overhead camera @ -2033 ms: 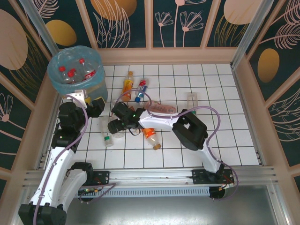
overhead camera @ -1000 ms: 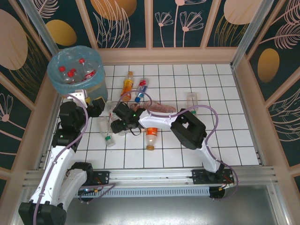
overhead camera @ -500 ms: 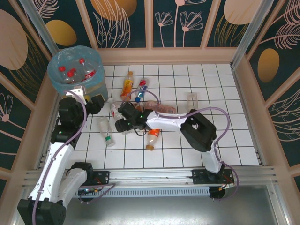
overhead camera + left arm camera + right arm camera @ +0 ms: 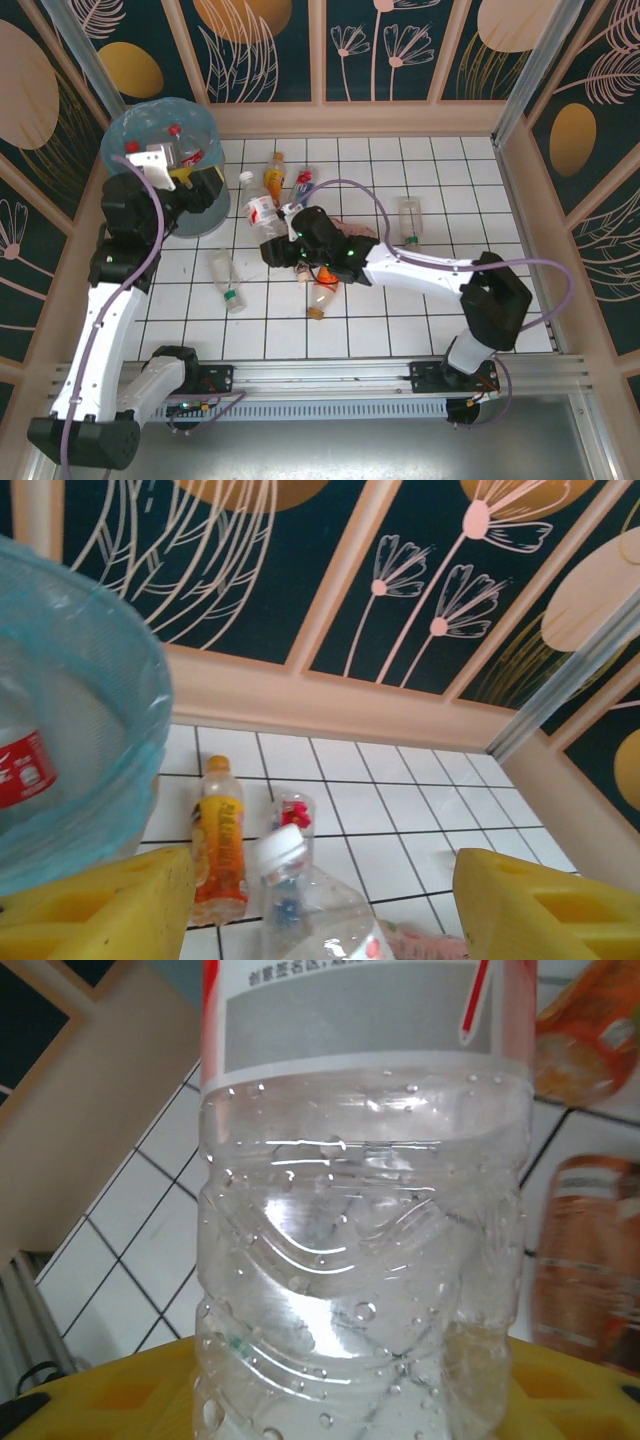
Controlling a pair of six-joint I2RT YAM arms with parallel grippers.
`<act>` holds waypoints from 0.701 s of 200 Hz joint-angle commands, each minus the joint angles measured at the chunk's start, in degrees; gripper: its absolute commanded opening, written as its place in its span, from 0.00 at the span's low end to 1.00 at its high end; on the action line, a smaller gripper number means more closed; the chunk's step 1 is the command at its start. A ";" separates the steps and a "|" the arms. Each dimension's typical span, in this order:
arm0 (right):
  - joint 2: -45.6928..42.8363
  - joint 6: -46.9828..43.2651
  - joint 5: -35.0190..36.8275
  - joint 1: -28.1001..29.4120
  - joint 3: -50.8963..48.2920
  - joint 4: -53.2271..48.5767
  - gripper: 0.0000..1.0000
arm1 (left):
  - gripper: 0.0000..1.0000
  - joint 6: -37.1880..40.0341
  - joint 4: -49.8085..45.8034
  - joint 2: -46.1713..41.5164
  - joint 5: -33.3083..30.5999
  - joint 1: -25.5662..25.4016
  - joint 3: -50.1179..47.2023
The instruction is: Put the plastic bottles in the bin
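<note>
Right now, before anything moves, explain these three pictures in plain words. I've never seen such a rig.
Two robot arms are bolted at the near edge of a white-tiled table. One picture looks down from above; the other two come from a camera on each wrist. The right end effector grips a clear bottle with a red-and-white label, seen close up from the right wrist. The left end effector hangs open beside the bin, lined with a blue bag. More bottles lie on the tiles, among them an orange bottle and a green-capped bottle.
</note>
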 commanded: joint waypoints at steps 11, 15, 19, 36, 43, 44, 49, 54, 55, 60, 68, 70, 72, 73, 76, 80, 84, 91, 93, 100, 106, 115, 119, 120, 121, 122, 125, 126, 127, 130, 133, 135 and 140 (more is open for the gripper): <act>-9.29 -4.06 9.59 -0.96 -6.11 4.69 0.55 | 0.69 -1.10 -0.92 4.14 4.94 -0.26 5.19; -10.33 -4.10 10.27 -1.12 -6.86 4.80 0.54 | 0.68 -1.30 -0.81 4.49 5.01 -0.43 5.42; -11.12 -4.17 10.67 -1.29 -7.43 4.88 0.54 | 0.68 -1.48 -0.59 4.79 5.05 -0.63 5.60; -15.35 -5.06 12.11 -1.96 -10.44 6.28 0.54 | 0.68 -2.44 1.05 5.65 5.01 -2.35 5.81; -16.93 -5.98 12.25 -2.04 -11.56 7.05 0.54 | 0.68 -2.64 1.55 6.12 4.97 -3.45 6.04; -17.12 -6.09 12.27 -2.04 -11.69 7.21 0.54 | 0.68 -2.65 1.57 6.23 4.97 -3.66 6.10; -18.13 -6.79 12.29 -1.99 -12.34 7.76 0.54 | 0.68 -2.57 1.65 6.76 4.88 -4.54 6.51; -19.13 -7.54 12.21 -2.00 -12.95 8.28 0.54 | 0.68 -2.49 1.53 7.29 4.78 -5.49 6.97; -19.13 -7.54 12.21 -2.00 -12.95 8.28 0.54 | 0.68 -2.53 1.47 7.39 4.78 -5.64 7.09; -20.16 -8.51 11.99 -2.05 -13.66 9.07 0.53 | 0.68 -2.49 1.22 8.04 4.69 -6.51 7.65; -21.54 -9.66 11.56 -2.00 -14.76 10.21 0.54 | 0.69 -2.68 1.06 8.93 5.01 -7.64 8.36; -21.90 -9.84 11.47 -1.99 -14.97 10.42 0.53 | 0.69 -2.73 1.06 9.14 5.22 -7.88 8.53; -22.19 -10.06 11.36 -1.99 -15.16 10.74 0.53 | 0.69 -2.90 1.08 9.37 5.51 -8.08 8.66; -22.38 -10.20 11.30 -2.02 -15.25 10.85 0.53 | 0.69 -2.95 1.16 9.44 5.64 -8.21 8.73; -22.86 -10.51 11.14 -2.05 -15.59 11.20 0.53 | 0.69 -3.11 1.27 9.69 6.14 -8.48 8.91; -23.33 -10.73 11.05 -2.04 -16.01 11.61 0.53 | 0.70 -3.43 1.45 10.05 6.80 -8.80 9.16; -24.12 -11.09 10.74 -2.01 -16.48 12.25 0.53 | 0.70 -3.77 1.77 10.35 7.67 -9.11 9.29; -25.07 -11.41 10.44 -2.04 -17.32 13.17 0.53 | 0.71 -4.50 2.60 10.70 9.00 -9.60 9.41; -25.61 -11.52 10.34 -2.01 -17.73 13.64 0.53 | 0.71 -4.79 2.96 10.77 9.38 -9.65 9.41; -26.68 -11.81 9.74 -2.03 -18.82 14.88 0.52 | 0.71 -5.73 4.01 10.95 10.61 -9.93 9.41; -27.55 -12.15 9.13 -2.03 -19.77 15.93 0.52 | 0.72 -6.49 5.09 11.08 11.39 -10.15 9.37; -28.71 -12.58 8.11 -1.99 -21.00 17.33 0.52 | 0.72 -7.40 6.57 11.17 12.66 -10.47 9.32; -29.07 -12.91 7.72 -2.04 -21.39 17.73 0.52 | 0.74 -7.83 7.19 11.17 13.09 -10.52 9.26; -29.16 -12.94 7.63 -2.00 -21.53 17.82 0.52 | 0.74 -7.92 7.29 11.17 13.20 -10.53 9.29; -29.25 -12.96 7.54 -1.98 -21.60 17.91 0.52 | 0.74 -8.02 7.47 11.17 13.35 -10.54 9.31; -29.34 -13.01 7.41 -1.97 -21.68 17.99 0.52 | 0.74 -8.15 7.61 11.17 13.42 -10.58 9.31; -29.54 -13.12 7.27 -2.03 -21.85 18.10 0.52 | 0.74 -8.42 8.06 11.20 13.79 -10.65 9.30; -29.68 -13.21 7.10 -2.05 -22.02 18.26 0.53 | 0.74 -8.48 8.21 11.23 13.91 -10.64 9.31; -29.68 -13.21 7.10 -2.05 -22.02 18.26 0.53 | 0.74 -8.56 8.37 11.24 13.96 -10.68 9.32; -29.94 -13.39 6.81 -2.00 -22.32 18.53 0.54 | 0.74 -8.81 8.88 11.26 14.14 -10.68 9.32; -30.21 -13.46 6.54 -1.99 -22.41 18.72 0.54 | 0.74 -9.14 9.24 11.26 14.30 -10.75 9.39; -30.22 -13.48 6.47 -2.02 -22.52 18.80 0.54 | 0.74 -9.29 9.48 11.26 14.40 -10.75 9.40; -30.54 -13.67 5.83 -1.95 -22.78 19.14 0.54 | 0.75 -9.80 9.94 11.34 14.53 -10.78 9.45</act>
